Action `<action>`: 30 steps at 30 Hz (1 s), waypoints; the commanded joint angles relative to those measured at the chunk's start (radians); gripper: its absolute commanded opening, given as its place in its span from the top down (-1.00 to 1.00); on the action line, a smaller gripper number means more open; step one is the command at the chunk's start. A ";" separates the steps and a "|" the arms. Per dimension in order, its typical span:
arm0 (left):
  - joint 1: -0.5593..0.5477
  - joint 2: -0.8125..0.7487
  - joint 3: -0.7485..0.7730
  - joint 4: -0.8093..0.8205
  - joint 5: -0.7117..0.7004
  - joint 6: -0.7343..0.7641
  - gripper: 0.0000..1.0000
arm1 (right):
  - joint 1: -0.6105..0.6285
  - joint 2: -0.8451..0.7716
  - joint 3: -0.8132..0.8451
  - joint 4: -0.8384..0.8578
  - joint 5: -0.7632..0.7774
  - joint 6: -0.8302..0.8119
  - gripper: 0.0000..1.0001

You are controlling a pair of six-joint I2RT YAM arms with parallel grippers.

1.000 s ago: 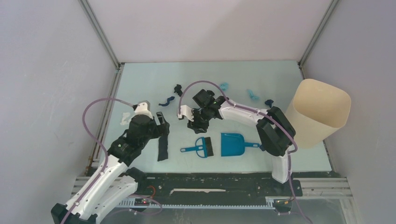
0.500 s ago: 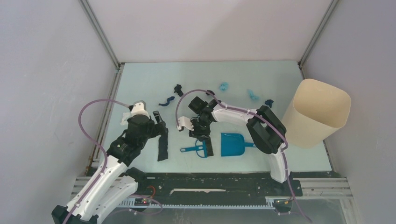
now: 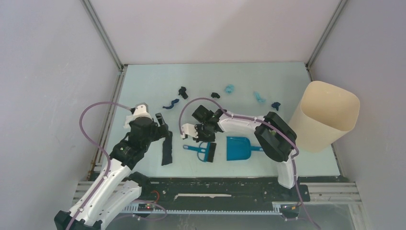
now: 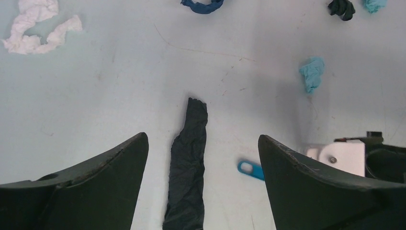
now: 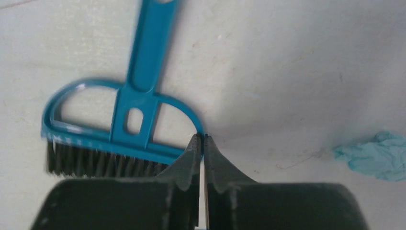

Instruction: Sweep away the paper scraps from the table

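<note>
Paper scraps lie scattered on the table [image 3: 153, 81]: a long black strip [image 3: 166, 149] [image 4: 189, 167], a dark blue curl [image 3: 170, 103] [image 4: 202, 5], black lumps [image 3: 183, 91], light blue lumps [image 3: 230, 88] [image 4: 312, 73] [image 5: 376, 155] and a white twist [image 4: 33, 28]. My left gripper [image 3: 160, 120] [image 4: 202, 138] hangs open above the black strip's far end. The blue hand brush [image 3: 205, 151] [image 5: 129, 124] lies bristles toward the right. My right gripper [image 3: 210, 139] [image 5: 201, 139] is pinched shut on the back end of the brush's blue rim.
A blue dustpan [image 3: 238, 147] lies just right of the brush. A tall beige bin [image 3: 325, 115] stands at the table's right edge. More scraps [image 3: 259, 97] [image 3: 276, 105] lie toward the back right. Grey walls enclose three sides.
My right gripper came down toward the near side and shut on the brush's rim; the brush has turned slightly. My left gripper shifted a little to the left.
</note>
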 commanded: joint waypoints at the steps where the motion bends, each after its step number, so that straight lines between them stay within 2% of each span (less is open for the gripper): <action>1: 0.039 0.020 0.012 0.042 0.055 -0.023 -0.84 | 0.014 -0.106 -0.077 0.018 0.062 0.035 1.00; 7: 0.072 0.016 -0.025 0.192 0.275 -0.027 -0.82 | -0.058 -0.319 -0.148 -0.011 -0.065 0.098 1.00; 15: 0.059 0.102 -0.068 0.418 0.765 -0.042 -0.62 | -0.142 -0.527 -0.267 -0.005 -0.183 0.144 1.00; 18: 0.027 0.143 -0.074 0.437 0.791 -0.044 -0.55 | -0.172 -0.557 -0.314 0.021 -0.209 0.139 1.00; 24: -0.043 0.240 -0.075 0.542 0.959 -0.081 -0.45 | -0.213 -0.573 -0.330 0.015 -0.239 0.134 1.00; 30: -0.074 0.306 -0.056 0.508 0.940 -0.064 -0.35 | -0.214 -0.582 -0.330 0.001 -0.279 0.121 1.00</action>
